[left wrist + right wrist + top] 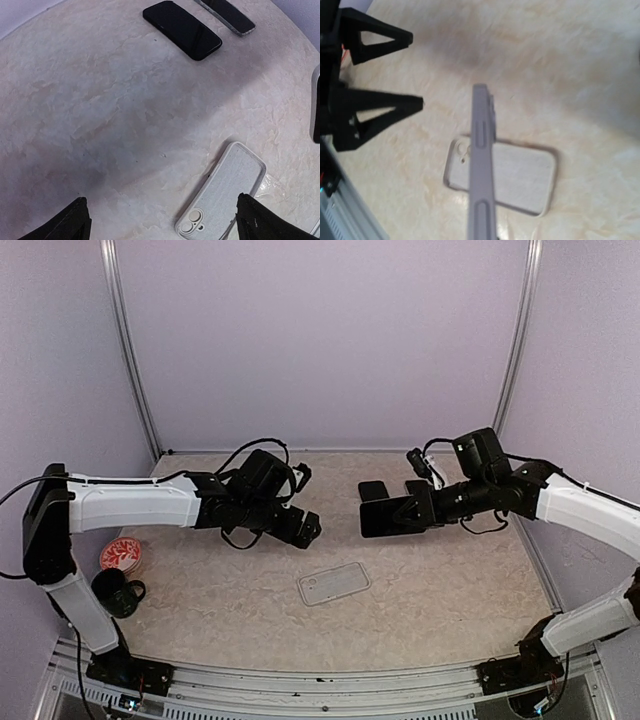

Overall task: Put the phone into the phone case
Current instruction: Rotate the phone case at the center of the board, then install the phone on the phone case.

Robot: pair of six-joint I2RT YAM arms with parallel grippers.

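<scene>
While the right gripper keeps its jaws clamped on the phone, held edge-on in the air, the case lies flat on the table, apparently open side up. The phone hangs above the case without touching it. In the right wrist view its long edge crosses the case's camera end. Left gripper hovers near the case, jaws wide apart, holding nothing. A black phone and a second one lie further back.

Step in hand, as I read it: bringing the phone over for seating. Next move calls for turning it flat, matching the camera end to the cutout and lowering squarely. The left gripper could steady the case against sliding.
</scene>
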